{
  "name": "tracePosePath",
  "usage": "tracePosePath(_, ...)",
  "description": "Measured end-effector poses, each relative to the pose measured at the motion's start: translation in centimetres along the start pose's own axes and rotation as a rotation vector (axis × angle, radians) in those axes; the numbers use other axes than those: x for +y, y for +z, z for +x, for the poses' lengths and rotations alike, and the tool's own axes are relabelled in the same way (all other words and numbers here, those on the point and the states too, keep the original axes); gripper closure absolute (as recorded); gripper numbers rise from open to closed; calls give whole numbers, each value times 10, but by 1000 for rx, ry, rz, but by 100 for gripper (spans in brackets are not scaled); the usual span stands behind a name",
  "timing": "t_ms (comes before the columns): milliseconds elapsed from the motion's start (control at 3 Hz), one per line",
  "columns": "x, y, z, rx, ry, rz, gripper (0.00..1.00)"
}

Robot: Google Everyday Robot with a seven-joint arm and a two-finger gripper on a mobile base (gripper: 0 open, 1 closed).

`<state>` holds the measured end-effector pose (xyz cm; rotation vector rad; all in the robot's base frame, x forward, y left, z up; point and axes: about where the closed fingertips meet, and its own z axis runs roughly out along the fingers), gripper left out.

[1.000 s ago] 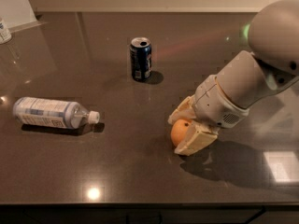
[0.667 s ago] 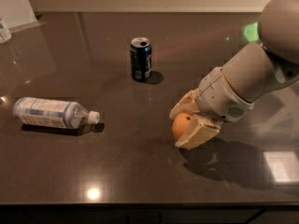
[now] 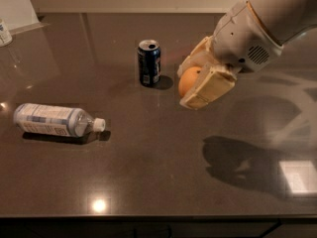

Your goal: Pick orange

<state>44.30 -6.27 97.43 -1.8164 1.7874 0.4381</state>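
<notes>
Labels on the can (image 3: 149, 63) and bottle (image 3: 57, 120) are unreadable.

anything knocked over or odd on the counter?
Only the bottle, at left: it lies on its side, capped, no spill. The can stands upright. The claw is shut on the orange, right of the can.

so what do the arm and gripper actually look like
The arm is a thick, smooth, pale grey-white shell with rounded segments and a small perforated vent patch near the wrist. The gripper, just right of the can, has two broad, flat cream-yellow fingers with blocky edges. No cables or markings show.
</notes>
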Motion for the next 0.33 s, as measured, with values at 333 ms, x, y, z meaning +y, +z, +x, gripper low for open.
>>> tracePosePath(333,0,0,0,0,0,0,100)
